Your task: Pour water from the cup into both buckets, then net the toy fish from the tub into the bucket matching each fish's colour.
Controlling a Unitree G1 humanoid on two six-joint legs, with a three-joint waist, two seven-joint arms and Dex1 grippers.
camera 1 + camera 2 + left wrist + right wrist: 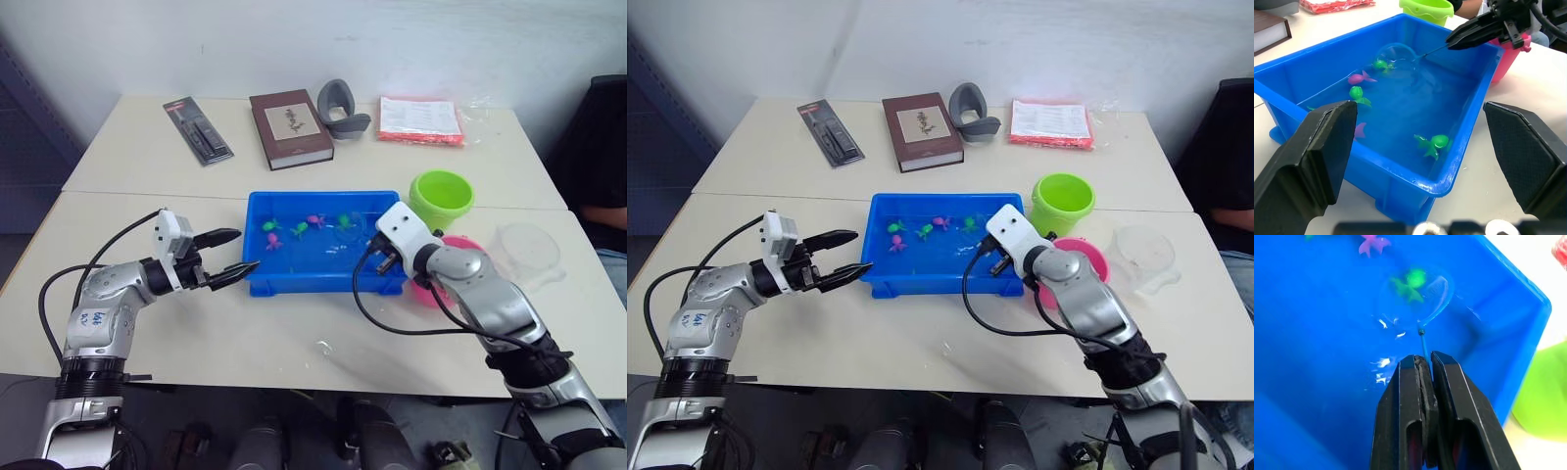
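Observation:
The blue tub [269, 281] holds water and several small pink and green toy fish [1437, 143]. My right gripper [1422, 360] is shut on the net's thin stick at the tub's right end. The net ring [1415, 296] is dipped in the water around a green fish [1410, 284]. My left gripper [247, 250] hangs open just outside the tub's left wall, holding nothing. Behind the right arm stands the lime green bucket [441, 199]. The pink bucket [453, 247] is partly hidden by that arm. To the right of both buckets sits the clear cup [529, 250].
Along the table's far side lie a black package [199, 129], a brown book [291, 127], a grey curved object [341, 108] and a red-and-white packet [421, 119]. A person sits at the right edge [602, 166].

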